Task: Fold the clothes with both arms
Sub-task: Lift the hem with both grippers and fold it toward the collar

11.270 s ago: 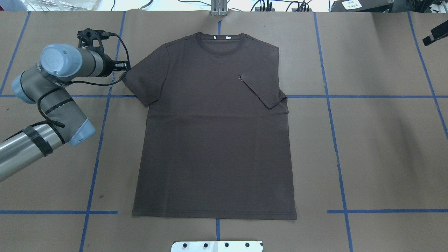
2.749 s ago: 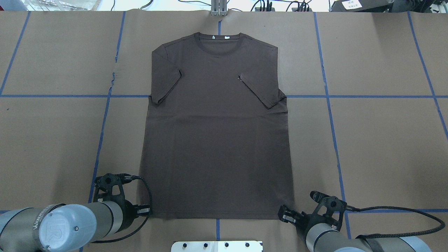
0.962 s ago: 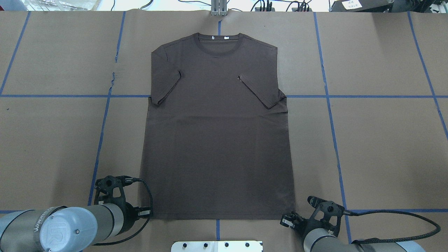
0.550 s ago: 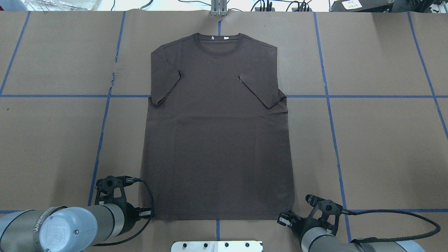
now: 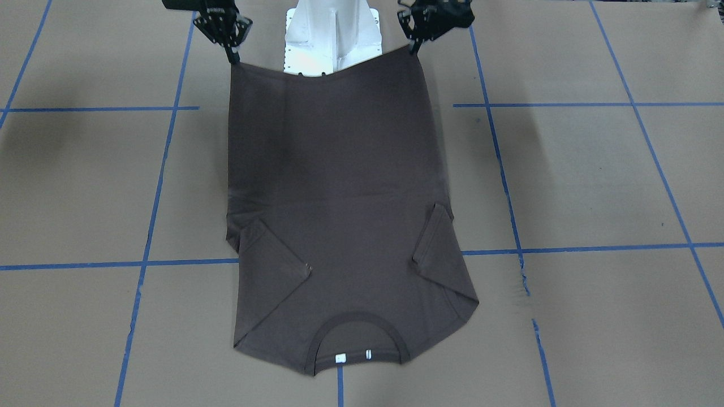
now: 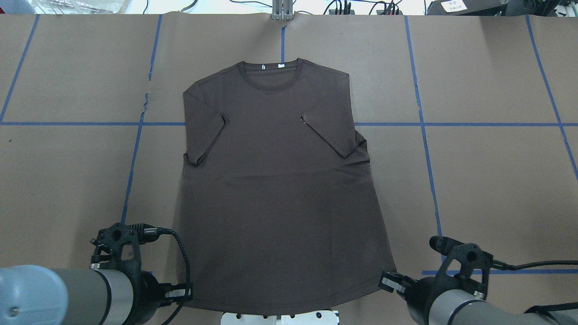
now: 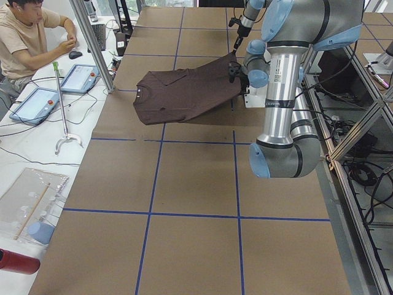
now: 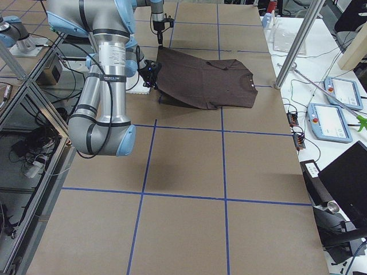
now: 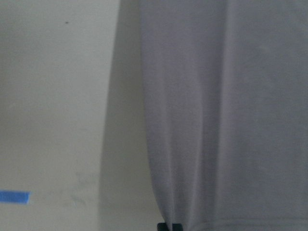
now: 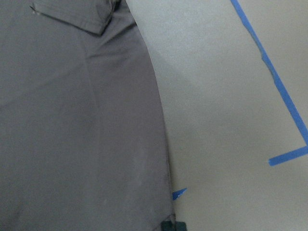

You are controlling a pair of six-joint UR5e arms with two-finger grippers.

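While left gripper (image 5: 414, 50) and right gripper (image 5: 232, 58) clamp the T-shirt (image 5: 334, 186) at raised hem corners, table (image 5: 565, 181) flanks it.

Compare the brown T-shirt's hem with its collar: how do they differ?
The hem is raised off the table, held at its corners by the left gripper and right gripper; the collar lies on the table. The hem sags midway; the collar curves round. Both are edges of one T-shirt.

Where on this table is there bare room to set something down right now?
Bare paper lies wide on both sides of the T-shirt and beyond its collar. Crowded: the near edge, where left gripper and right gripper hold the hem.
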